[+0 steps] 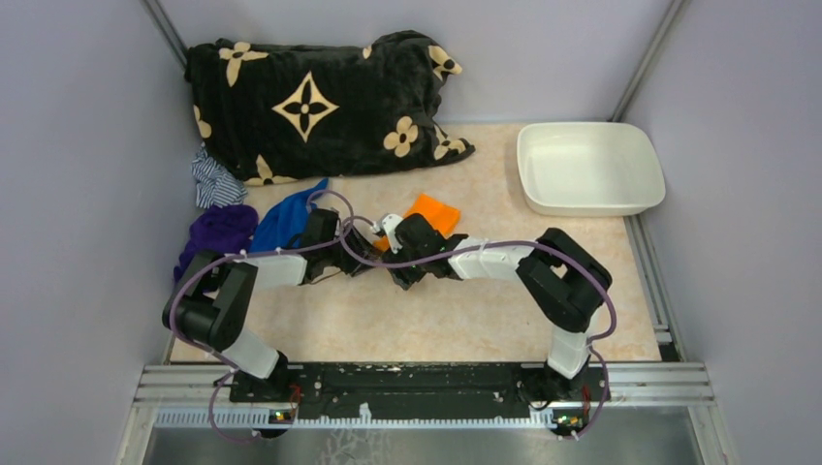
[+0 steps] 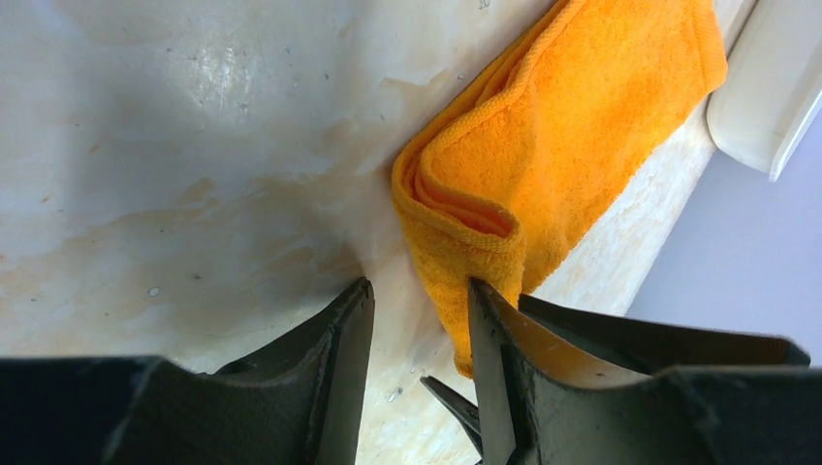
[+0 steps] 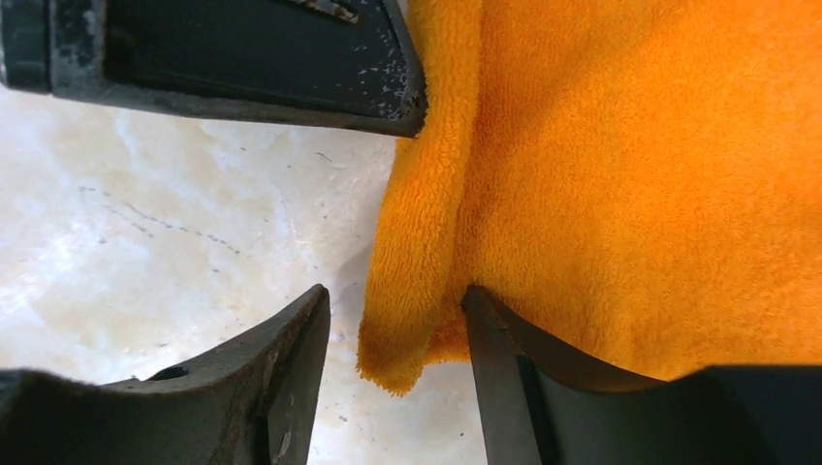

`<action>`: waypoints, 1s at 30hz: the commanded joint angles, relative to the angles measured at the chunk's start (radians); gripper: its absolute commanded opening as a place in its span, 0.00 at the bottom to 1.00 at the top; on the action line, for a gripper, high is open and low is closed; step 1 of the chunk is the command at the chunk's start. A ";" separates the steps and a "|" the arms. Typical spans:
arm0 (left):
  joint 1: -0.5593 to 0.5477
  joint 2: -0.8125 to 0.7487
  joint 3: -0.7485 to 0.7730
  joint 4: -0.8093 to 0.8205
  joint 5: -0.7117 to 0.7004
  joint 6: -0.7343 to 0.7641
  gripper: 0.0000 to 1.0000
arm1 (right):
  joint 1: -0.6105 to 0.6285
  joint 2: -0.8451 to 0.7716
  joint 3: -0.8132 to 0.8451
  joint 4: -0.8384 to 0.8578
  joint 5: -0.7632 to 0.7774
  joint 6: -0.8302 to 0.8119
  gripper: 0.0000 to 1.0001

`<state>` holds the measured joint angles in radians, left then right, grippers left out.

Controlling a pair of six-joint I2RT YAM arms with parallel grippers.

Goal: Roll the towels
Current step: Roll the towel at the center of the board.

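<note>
The orange towel lies mid-table, its near end folded over into a loose roll. Both grippers meet at that end. In the left wrist view my left gripper is open, its right finger against the towel's hanging corner, with nothing clamped. My right gripper is open too; the towel's edge hangs between its fingers and the right finger touches the cloth. From above, the left gripper and right gripper nearly touch. The blue towel lies crumpled behind the left wrist.
A big black blanket with tan flowers fills the back left. A purple cloth and a striped cloth lie at the left wall. A white tub stands at the back right. The left gripper's finger crosses the right wrist view.
</note>
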<state>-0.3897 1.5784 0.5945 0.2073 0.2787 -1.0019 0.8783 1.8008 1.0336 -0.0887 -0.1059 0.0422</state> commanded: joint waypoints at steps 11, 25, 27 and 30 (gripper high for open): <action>0.006 -0.073 -0.069 -0.103 -0.028 0.011 0.49 | 0.006 -0.046 -0.007 0.019 -0.120 -0.019 0.07; 0.008 -0.103 -0.053 -0.133 -0.039 0.023 0.53 | -0.219 0.075 -0.118 0.402 -0.768 0.411 0.00; 0.008 -0.104 -0.045 -0.133 -0.042 0.027 0.54 | -0.233 0.101 -0.122 0.413 -0.776 0.434 0.00; 0.009 -0.103 -0.045 -0.111 -0.040 0.021 0.55 | -0.246 0.129 -0.127 0.418 -0.783 0.462 0.00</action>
<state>-0.3859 1.4807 0.5419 0.1307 0.2760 -1.0042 0.6476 1.9003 0.9142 0.2241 -0.7837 0.4114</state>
